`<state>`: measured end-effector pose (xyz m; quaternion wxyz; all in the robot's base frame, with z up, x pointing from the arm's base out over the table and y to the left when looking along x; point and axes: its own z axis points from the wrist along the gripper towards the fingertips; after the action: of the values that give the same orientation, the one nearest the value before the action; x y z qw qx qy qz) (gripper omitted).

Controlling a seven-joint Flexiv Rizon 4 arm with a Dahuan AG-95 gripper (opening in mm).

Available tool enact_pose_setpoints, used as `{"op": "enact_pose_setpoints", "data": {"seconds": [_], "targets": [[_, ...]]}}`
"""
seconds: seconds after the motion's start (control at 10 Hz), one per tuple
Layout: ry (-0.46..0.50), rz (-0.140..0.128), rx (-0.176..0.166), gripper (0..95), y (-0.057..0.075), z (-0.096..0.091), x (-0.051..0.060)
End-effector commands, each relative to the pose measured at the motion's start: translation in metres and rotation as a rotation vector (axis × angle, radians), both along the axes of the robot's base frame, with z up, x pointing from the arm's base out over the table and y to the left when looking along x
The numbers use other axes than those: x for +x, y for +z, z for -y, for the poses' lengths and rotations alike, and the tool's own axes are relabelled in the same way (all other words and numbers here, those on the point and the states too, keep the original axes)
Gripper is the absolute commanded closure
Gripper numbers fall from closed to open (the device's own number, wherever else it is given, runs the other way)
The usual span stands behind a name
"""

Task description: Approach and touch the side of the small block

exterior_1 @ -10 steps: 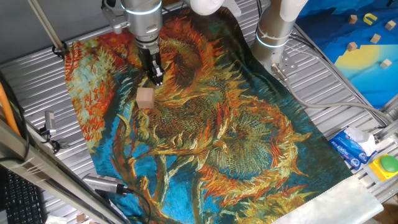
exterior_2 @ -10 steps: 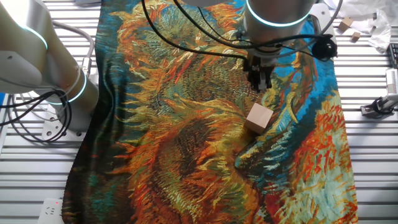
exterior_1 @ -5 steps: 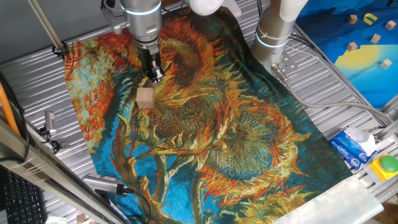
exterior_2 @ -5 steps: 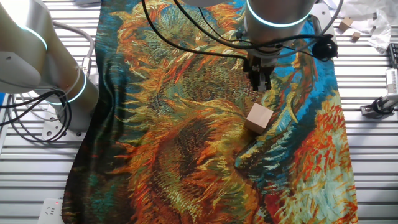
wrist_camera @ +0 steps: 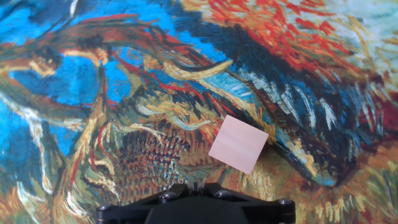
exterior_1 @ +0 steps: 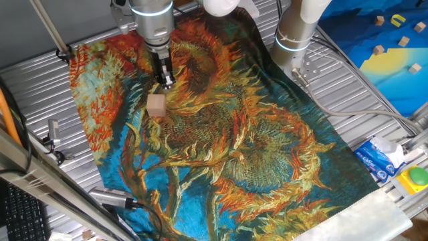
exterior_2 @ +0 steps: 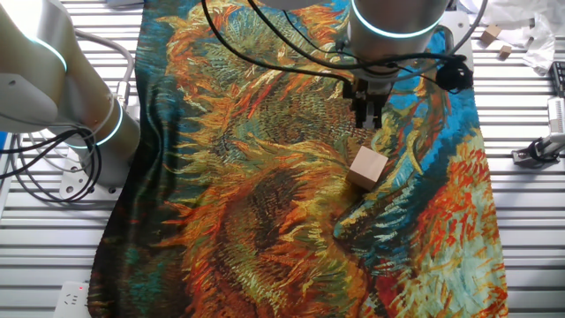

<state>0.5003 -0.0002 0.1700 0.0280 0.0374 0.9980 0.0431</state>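
The small block (exterior_1: 156, 105) is a plain light-tan wooden cube on the sunflower-print cloth (exterior_1: 254, 147). It also shows in the other fixed view (exterior_2: 367, 167) and in the hand view (wrist_camera: 238, 144). My gripper (exterior_1: 166, 83) hangs above the cloth just behind the block, fingers together and holding nothing; in the other fixed view the gripper (exterior_2: 368, 123) is a short gap above and beyond the block, not touching it. In the hand view only the gripper's dark body shows at the bottom edge, with the block just ahead and right.
A second robot arm base (exterior_1: 294, 33) stands at the cloth's far edge, also seen in the other fixed view (exterior_2: 53, 79). Small wooden pieces lie on a blue and yellow mat (exterior_1: 394, 47). A blue packet (exterior_1: 378, 161) and a green button (exterior_1: 418, 175) sit at the right.
The gripper has stayed in the same place above the cloth. The block has not moved.
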Motion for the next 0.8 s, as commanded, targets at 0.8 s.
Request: {"op": "enact_pose_setpoints", "data": {"seconds": [0.8], "targets": [[-0.004, -0.087, -0.098, 95.0, -0.0068, 0.0004, -0.0006]]}}
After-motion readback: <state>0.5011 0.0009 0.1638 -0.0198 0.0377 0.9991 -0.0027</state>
